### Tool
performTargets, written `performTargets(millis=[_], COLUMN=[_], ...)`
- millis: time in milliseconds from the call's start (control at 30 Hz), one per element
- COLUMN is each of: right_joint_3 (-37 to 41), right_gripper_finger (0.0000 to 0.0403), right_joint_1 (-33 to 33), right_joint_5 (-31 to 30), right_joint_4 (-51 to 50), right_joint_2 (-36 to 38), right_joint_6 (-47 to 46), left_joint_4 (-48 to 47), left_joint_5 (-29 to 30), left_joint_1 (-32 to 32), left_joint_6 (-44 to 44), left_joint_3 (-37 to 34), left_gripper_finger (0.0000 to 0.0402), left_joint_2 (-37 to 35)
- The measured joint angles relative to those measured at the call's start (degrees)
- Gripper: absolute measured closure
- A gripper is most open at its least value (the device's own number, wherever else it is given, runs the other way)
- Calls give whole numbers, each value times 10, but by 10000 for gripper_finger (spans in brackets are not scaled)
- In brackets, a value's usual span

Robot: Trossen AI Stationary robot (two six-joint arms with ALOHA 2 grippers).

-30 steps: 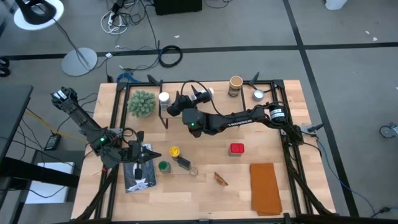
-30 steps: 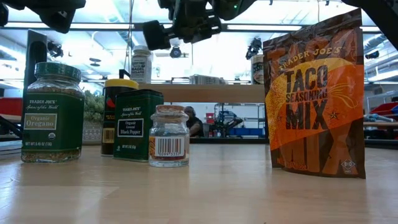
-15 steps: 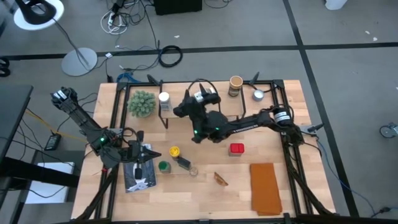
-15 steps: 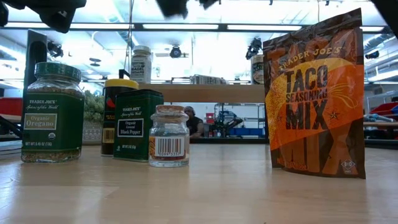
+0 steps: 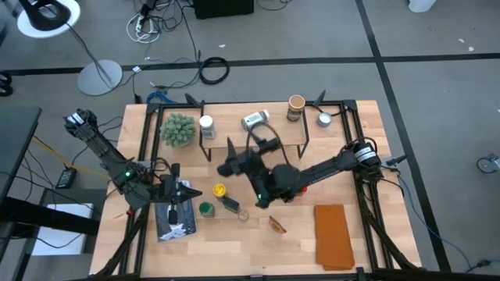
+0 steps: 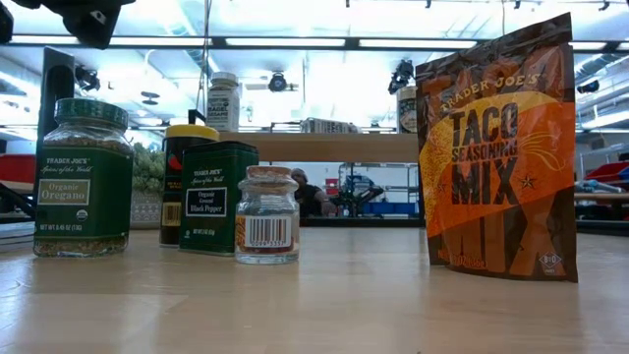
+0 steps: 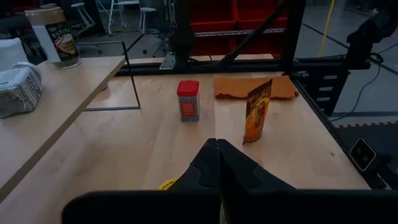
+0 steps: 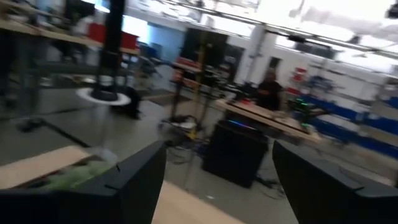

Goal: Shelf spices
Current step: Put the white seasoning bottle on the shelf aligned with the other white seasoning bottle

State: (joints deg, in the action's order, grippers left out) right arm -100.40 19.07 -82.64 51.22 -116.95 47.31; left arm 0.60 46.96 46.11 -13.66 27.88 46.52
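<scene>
While the left claw rests clenched, the right claw hangs released above the table.

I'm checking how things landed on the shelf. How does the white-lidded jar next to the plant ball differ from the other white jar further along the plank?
The white-lidded jar by the plant ball stands upright, showing its round lid from above. The other white jar lies tipped on its side, its length showing. The upright one sits near the plank's end; the tipped one lies nearer the middle. Both rest on the shelf, apart from either gripper.
</scene>
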Motion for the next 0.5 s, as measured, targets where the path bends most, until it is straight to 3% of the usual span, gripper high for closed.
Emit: performTargets(millis=[167,367,500], right_joint_3=[0,0,0], right_gripper_finger=[110,109,109], right_joint_1=[34,56,58], right_joint_5=[83,291,418], right_joint_4=[-128,-362,-529], right_joint_2=[0,-1,-1], right_joint_6=[-197,-520,-674], left_joint_4=[4,4,4], left_joint_5=[-2,-21,-23], left_joint_1=[0,1,1], left_joint_6=[-9,-33,-51], left_joint_3=[0,0,0], left_gripper_finger=[401,401,401], left_joint_2=[-11,-12,-12])
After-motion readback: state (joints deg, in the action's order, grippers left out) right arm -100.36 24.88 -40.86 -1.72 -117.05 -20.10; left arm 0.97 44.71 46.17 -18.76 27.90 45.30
